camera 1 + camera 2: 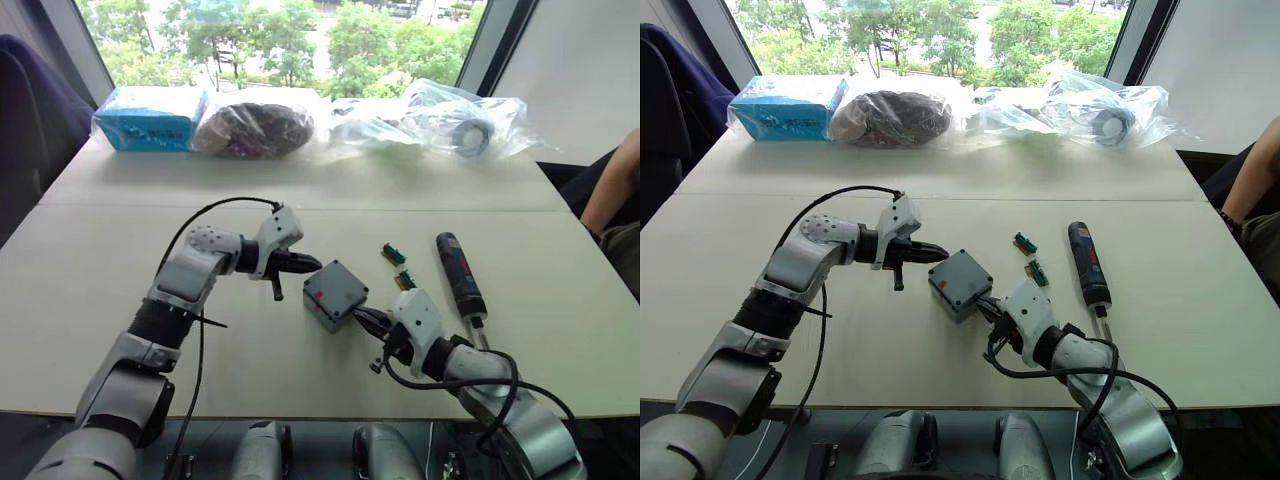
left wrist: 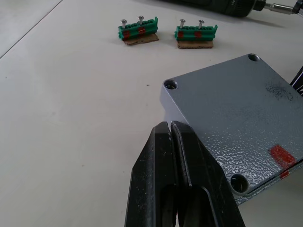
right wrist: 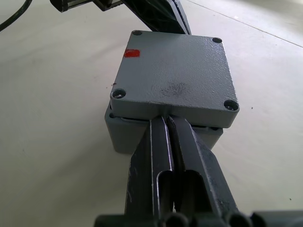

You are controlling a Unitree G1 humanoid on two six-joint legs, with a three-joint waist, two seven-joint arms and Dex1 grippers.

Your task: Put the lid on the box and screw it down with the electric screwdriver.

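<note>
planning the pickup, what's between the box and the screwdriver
Two small green pieces lie between the box and the electric screwdriver, as the left eye view shows.

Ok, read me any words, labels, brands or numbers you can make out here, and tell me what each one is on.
No text can be read.
Blue packet: print too blurred to read.
Electric screwdriver: red accent, no legible wording.
Lid: plain red mark, no letters.
Green pieces: red dots, no writing.
</note>
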